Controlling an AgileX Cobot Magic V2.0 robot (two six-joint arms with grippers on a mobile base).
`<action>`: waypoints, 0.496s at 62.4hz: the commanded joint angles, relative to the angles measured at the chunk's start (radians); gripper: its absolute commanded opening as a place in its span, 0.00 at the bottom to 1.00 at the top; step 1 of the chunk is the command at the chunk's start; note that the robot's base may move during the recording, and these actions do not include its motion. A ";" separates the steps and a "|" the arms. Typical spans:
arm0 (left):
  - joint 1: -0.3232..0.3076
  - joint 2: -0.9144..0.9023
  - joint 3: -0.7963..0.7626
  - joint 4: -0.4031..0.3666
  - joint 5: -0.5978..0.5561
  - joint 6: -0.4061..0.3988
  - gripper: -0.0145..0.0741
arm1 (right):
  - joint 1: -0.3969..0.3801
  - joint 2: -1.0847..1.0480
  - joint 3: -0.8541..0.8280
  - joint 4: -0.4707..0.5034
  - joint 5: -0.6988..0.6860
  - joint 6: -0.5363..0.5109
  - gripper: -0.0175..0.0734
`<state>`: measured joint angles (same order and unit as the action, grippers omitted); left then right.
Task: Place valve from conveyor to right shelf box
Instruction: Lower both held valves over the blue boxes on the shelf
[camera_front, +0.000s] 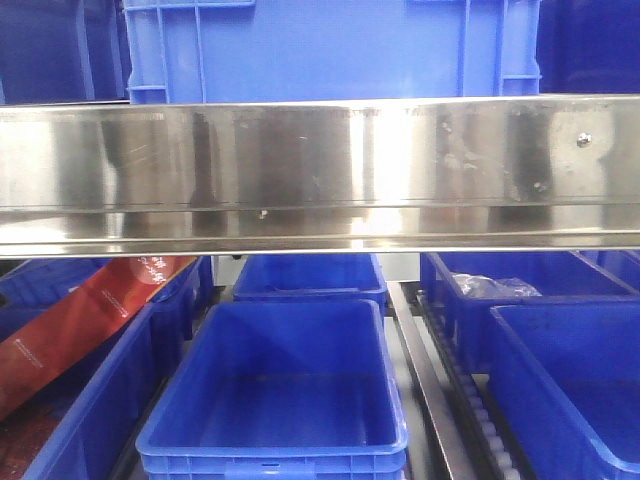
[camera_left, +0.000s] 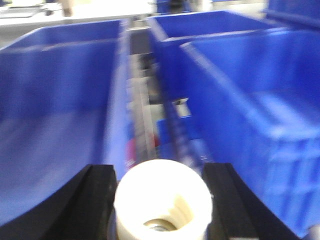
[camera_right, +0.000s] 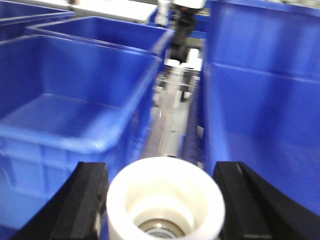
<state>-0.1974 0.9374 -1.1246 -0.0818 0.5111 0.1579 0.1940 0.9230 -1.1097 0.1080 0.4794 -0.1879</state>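
Note:
A white, hollow, cylindrical valve (camera_left: 162, 200) sits between the black fingers (camera_left: 95, 200) of my left gripper (camera_left: 160, 171), which is shut on it. It hangs over the roller rail between blue shelf boxes. My right gripper (camera_right: 162, 167) is shut on a second white valve (camera_right: 165, 197), above the gap between a blue box (camera_right: 75, 110) on its left and a tall blue box wall (camera_right: 260, 115) on its right. In the front view, blue boxes (camera_front: 570, 380) fill the shelf's right side. Neither gripper shows there. The conveyor is out of view.
A steel shelf beam (camera_front: 320, 170) crosses the front view, with a blue crate (camera_front: 330, 45) on top. Below are an empty centre box (camera_front: 285, 390), a red package (camera_front: 80, 320) in the left box, and a roller rail (camera_front: 440, 400). A dark arm part (camera_right: 182, 27) shows far along the rail.

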 joint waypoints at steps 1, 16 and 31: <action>-0.069 0.063 -0.102 -0.012 -0.054 0.007 0.04 | 0.043 0.078 -0.100 -0.001 -0.091 -0.008 0.01; -0.239 0.296 -0.323 -0.012 -0.127 0.007 0.04 | 0.143 0.308 -0.318 0.002 -0.164 -0.008 0.01; -0.318 0.563 -0.522 -0.048 -0.211 0.007 0.04 | 0.201 0.528 -0.498 0.026 -0.182 -0.008 0.01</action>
<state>-0.4985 1.4397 -1.5817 -0.1048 0.3668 0.1607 0.3870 1.4044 -1.5507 0.1226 0.3731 -0.1924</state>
